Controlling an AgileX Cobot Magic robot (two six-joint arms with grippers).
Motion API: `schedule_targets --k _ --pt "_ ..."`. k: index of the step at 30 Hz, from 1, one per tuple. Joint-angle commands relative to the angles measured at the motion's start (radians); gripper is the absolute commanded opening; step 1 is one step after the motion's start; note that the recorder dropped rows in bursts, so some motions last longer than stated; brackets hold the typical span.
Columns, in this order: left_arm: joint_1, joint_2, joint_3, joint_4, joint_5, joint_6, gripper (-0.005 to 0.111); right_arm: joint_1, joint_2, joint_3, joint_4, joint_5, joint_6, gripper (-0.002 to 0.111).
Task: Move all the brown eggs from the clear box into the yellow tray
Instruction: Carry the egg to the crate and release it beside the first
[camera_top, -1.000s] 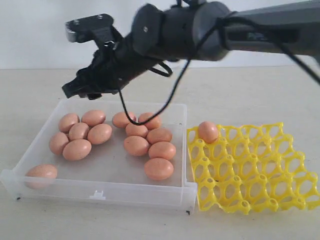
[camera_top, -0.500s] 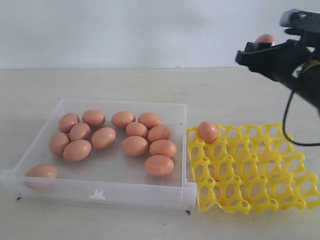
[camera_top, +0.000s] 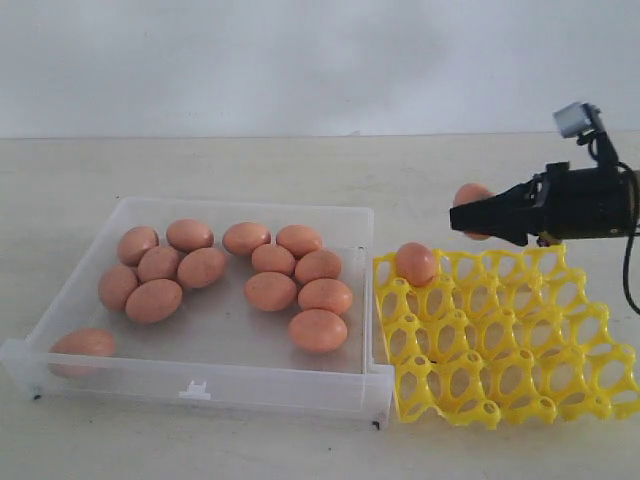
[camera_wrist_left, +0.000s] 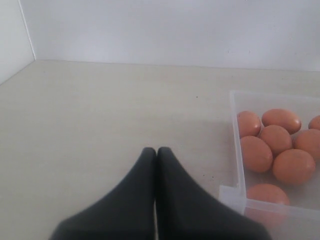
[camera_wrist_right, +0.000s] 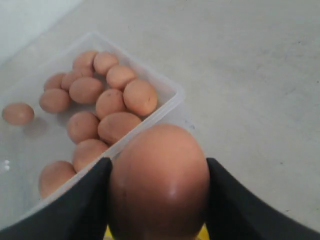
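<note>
Several brown eggs (camera_top: 272, 290) lie in the clear box (camera_top: 210, 388) on the left of the exterior view. One brown egg (camera_top: 416, 263) sits in the far left cup of the yellow tray (camera_top: 520, 345). My right gripper (camera_top: 470, 215) hangs just above the tray's far edge, shut on another brown egg (camera_wrist_right: 159, 180) that fills the gap between its black fingers (camera_wrist_right: 82, 205). My left gripper (camera_wrist_left: 156, 151) is shut on nothing, over bare table beside the box's corner (camera_wrist_left: 232, 192); the exterior view does not show it.
The box and tray stand side by side on a pale table (camera_top: 300, 165) with a white wall behind. The box's near wall carries a small tab (camera_top: 195, 388).
The right arm has swung from over the box to the right, carrying an egg, and has come down to just above the tray's far edge. As many eggs lie in the box as before.
</note>
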Motion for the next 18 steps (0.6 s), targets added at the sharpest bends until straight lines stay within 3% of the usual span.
schedule_targets --k 1,13,18 --pt "0.000 -0.001 0.003 0.004 -0.003 0.000 -0.004 0.070 -0.003 -0.009 -0.009 0.119 -0.039 0.000" --pt "0.000 -0.001 0.003 0.004 -0.003 0.000 -0.004 0.083 -0.003 -0.009 -0.065 0.213 -0.008 0.000" --pt "0.000 -0.001 0.003 0.004 -0.003 0.000 -0.004 0.083 -0.003 -0.009 -0.065 0.224 -0.010 0.011"
